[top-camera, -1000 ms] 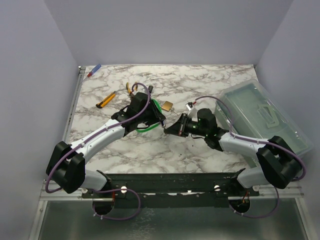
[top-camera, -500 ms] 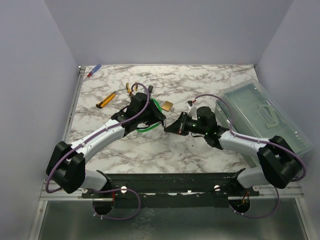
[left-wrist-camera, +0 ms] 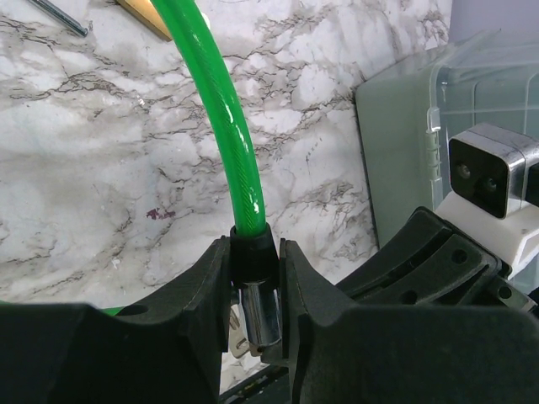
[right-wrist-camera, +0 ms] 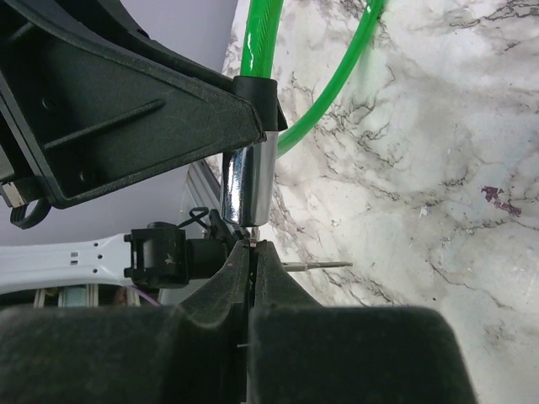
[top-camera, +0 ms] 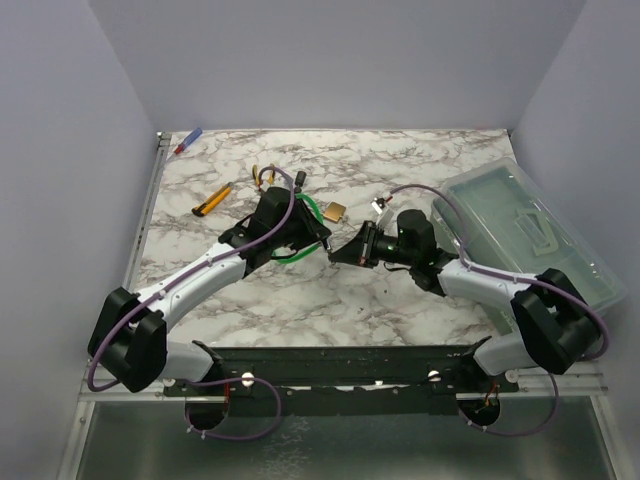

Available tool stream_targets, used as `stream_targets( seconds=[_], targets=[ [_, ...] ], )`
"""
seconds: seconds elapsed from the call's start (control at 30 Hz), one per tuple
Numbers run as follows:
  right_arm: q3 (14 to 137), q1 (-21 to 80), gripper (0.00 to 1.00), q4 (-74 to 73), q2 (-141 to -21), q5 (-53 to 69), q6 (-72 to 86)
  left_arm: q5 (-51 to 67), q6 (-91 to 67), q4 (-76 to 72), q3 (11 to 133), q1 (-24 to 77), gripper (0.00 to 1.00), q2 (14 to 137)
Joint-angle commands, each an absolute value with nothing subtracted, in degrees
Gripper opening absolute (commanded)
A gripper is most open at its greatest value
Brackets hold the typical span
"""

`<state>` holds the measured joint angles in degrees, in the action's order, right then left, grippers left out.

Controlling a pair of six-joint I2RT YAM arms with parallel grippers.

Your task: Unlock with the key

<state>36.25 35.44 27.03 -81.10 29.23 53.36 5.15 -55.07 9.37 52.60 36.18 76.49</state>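
1. The left gripper (left-wrist-camera: pixel 253 263) is partly open and clamped on the end of the green plastic-coated cable lock (left-wrist-camera: pixel 240 151). Its two fingers press the black collar (right-wrist-camera: pixel 257 105) from either side.
2. A chrome cylinder (left-wrist-camera: pixel 259 316) sticks out of that collar between the fingers, towards 6 o'clock in the left wrist view. The green cable rises from the collar towards 12 o'clock and curves away over the white marble tabletop (top-camera: pixel 300 300).
3. The right gripper (right-wrist-camera: pixel 252 247) has its jaws pressed fully together. Its tips sit right at the free end of the chrome cylinder.
4. A small metal piece (right-wrist-camera: pixel 246 241) shows at those tips, against the chrome. Whether it is the key I cannot tell.
5. In the top view the two grippers meet tip to tip near the middle of the tabletop, with the right gripper at 3 o'clock of the left one.
6. A small brass padlock (top-camera: pixel 335 211) lies on the tabletop at 12 o'clock of that meeting point, apart from both grippers.
7. A clear plastic lidded box (top-camera: pixel 530 235) sits at the 3 o'clock side of the tabletop, and a yellow utility knife (top-camera: pixel 212 202) lies towards 10 o'clock.
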Motion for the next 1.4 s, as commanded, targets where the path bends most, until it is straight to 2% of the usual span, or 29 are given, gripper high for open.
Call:
stream_targets(
  seconds=[0.0,0.1,0.2,0.33,0.5,0.83,1.03,1.37],
  targets=[
    [39.0,34.0,0.00,34.8,-82.1,28.4,47.5,14.0,-56.0,11.1,51.6,37.6,0.00,75.3],
    [40.2,33.2,0.00,30.4,-82.3,25.7,49.0,14.3,-55.9,11.0,51.5,37.6,0.00,75.5],
    [38.7,30.4,0.00,36.0,-84.4,30.1,56.7,14.4,-56.1,10.5,51.2,37.6,0.00,75.4],
    [40.1,30.2,0.02,33.5,-85.7,32.1,53.6,12.7,-56.4,10.2,50.9,37.6,0.00,75.1],
    [39.9,30.2,0.25,29.2,-83.7,32.5,49.7,7.6,-57.6,10.1,51.0,37.5,0.00,75.2],
    [37.0,30.2,0.52,26.4,-81.1,33.3,48.5,3.8,-60.7,7.6,51.6,36.1,0.00,77.4],
    [37.2,30.2,0.53,24.7,-79.9,35.4,46.9,3.8,-60.8,6.9,51.7,35.7,0.00,78.5],
    [36.8,32.6,0.42,21.8,-79.8,33.2,46.0,3.9,-61.0,6.1,51.9,35.4,0.00,79.0]
  ],
)
